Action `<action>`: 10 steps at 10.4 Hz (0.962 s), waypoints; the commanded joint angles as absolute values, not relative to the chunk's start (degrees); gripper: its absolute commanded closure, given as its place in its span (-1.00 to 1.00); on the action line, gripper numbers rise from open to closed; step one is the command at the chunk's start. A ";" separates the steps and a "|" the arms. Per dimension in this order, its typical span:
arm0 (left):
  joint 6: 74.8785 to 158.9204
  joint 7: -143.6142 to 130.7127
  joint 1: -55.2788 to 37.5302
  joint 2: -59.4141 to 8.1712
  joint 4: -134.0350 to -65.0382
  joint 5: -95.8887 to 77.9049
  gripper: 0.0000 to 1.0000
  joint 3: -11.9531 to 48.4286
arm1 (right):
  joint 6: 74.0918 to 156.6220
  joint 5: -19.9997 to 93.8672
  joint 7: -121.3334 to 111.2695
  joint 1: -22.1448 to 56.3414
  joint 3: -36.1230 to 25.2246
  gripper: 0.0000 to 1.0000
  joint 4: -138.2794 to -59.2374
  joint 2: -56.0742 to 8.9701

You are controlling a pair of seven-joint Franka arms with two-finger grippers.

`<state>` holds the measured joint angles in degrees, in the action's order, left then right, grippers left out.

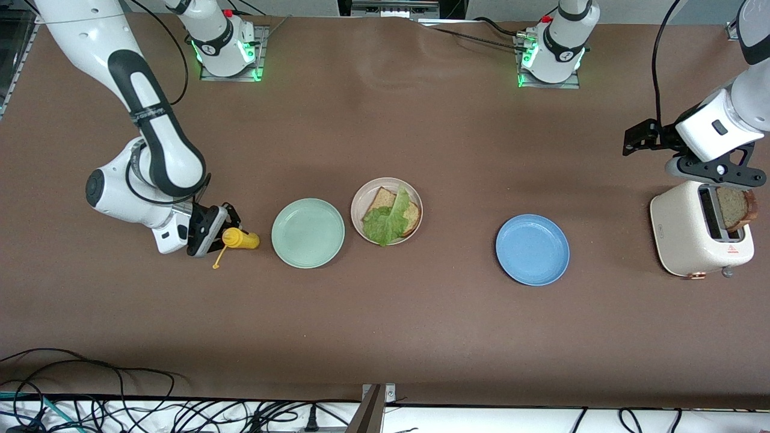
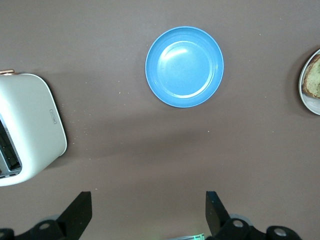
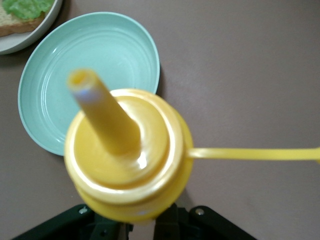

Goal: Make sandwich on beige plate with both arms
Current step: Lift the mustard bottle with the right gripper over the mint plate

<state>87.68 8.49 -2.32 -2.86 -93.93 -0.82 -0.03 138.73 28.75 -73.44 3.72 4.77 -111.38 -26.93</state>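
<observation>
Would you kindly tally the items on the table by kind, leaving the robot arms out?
Plates: 3, namely the mint-green plate, the beige plate and the blue plate
Bread slices: 2, one on the beige plate, one in the toaster
Lettuce leaves: 1
Yellow squeeze bottles: 1
Toasters: 1
Total: 8
</observation>
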 commanded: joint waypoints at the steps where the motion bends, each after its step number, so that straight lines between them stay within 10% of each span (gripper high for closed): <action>1: 86.40 8.79 -2.55 -3.34 -92.29 -2.46 -1.00 -0.35 | 135.72 19.28 -60.69 5.53 6.15 0.89 -109.36 -24.43; 10: 86.40 8.79 -2.46 -3.25 -92.20 -2.46 -1.00 -0.35 | 117.52 -8.51 -11.99 21.86 7.65 0.87 -96.16 -24.61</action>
<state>87.68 8.49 -2.32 -2.86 -93.85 -0.85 -0.04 120.45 -5.95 -17.25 19.26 7.99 -98.31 -24.28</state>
